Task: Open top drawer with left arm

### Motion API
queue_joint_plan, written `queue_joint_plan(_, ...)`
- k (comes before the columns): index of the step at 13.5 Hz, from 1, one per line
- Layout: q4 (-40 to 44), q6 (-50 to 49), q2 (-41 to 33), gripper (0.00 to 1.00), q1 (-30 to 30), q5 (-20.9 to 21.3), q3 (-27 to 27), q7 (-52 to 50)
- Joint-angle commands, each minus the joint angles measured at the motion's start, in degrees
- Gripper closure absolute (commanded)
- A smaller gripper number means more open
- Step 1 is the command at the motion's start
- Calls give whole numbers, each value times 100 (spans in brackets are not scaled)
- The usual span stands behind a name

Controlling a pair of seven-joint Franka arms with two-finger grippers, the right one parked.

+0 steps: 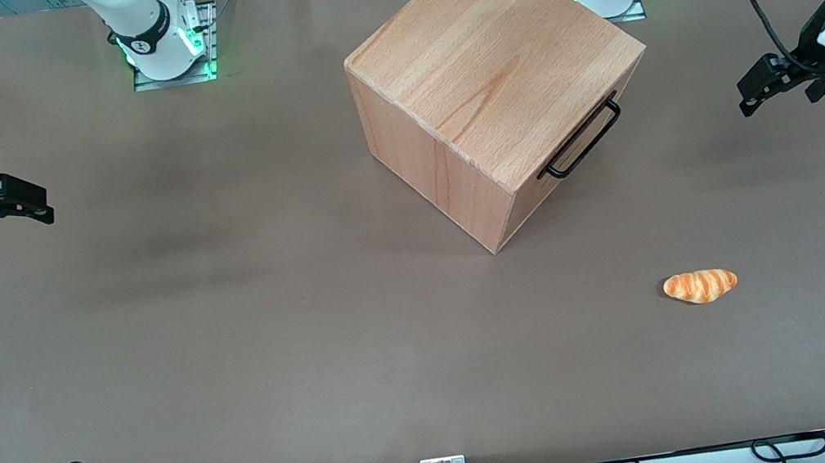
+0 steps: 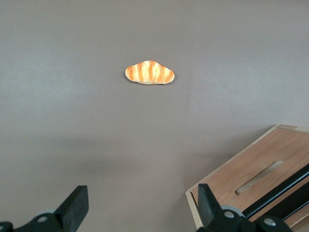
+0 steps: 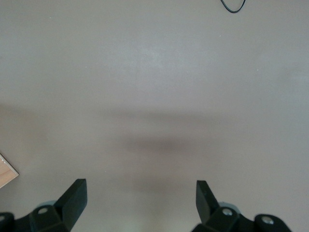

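Note:
The big wooden cube (image 1: 486, 71) stands mid-table, turned at an angle. Its top drawer looks pushed in, with the thin black wire handle (image 1: 582, 139) just under the cube's top edge, on the face turned toward the working arm's end. My left gripper (image 1: 758, 86) hovers above the table toward that end, well apart from the handle and at about its height. In the left wrist view the gripper (image 2: 142, 198) is open with nothing between its fingers. One fingertip (image 2: 206, 198) overlaps the cube's corner (image 2: 251, 169), where the black handle bar (image 2: 285, 189) shows.
A small croissant (image 1: 700, 285) (image 2: 149, 72) lies on the brown table (image 1: 226, 311), nearer the front camera than the cube and the gripper. Cables run along the table's front edge, and the arm bases stand at its back edge.

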Motion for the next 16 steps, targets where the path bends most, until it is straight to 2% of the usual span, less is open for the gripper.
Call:
queue_joint_plan(1, 261, -308, 89, 0, 46, 81, -34, -78)
queue_joint_plan(13, 630, -406, 308, 0, 20, 81, -34, -79)
queue_joint_plan(16, 1602, -1202, 781, 0, 98, 81, -113, -79)
